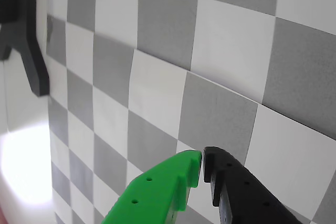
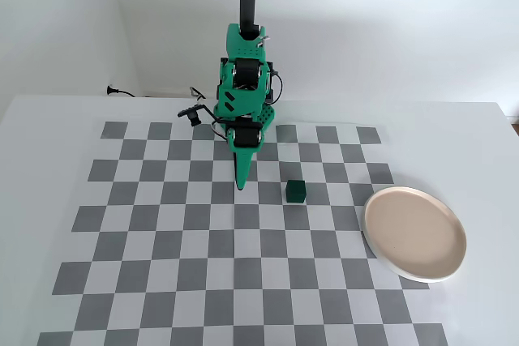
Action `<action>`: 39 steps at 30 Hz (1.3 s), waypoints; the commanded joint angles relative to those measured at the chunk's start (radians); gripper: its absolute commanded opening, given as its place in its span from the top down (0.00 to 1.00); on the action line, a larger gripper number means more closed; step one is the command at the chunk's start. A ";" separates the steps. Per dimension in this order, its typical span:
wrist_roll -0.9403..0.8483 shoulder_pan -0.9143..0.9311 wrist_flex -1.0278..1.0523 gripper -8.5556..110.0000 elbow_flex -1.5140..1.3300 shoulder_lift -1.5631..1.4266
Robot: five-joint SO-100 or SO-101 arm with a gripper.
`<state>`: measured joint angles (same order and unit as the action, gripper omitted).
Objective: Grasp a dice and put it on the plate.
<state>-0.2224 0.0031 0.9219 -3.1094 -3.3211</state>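
Nearest in the fixed view, the plate (image 2: 414,233) sits empty right of the dice (image 2: 295,191); the gripper (image 2: 242,185), fingers pressed together left of it, should spread, then straddle the cube squarely.

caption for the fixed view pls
Closed hand hovers left of the dice; plate sits empty.

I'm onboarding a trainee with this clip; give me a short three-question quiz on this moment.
1. True or false: the dice lies on the plate.
2. In the fixed view, the dice is on which side of the gripper: A left, B right?
3. Are the gripper's jaws open or shut?

Key: 1 false, it sits on the checkerboard apart from the plate. 2 B. 3 shut, holding nothing.
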 commanded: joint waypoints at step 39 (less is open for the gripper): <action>-1.549 -0.170 0.242 0.96 0.037 -0.009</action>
<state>-1.6736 -0.1549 1.1137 -3.1094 -3.3211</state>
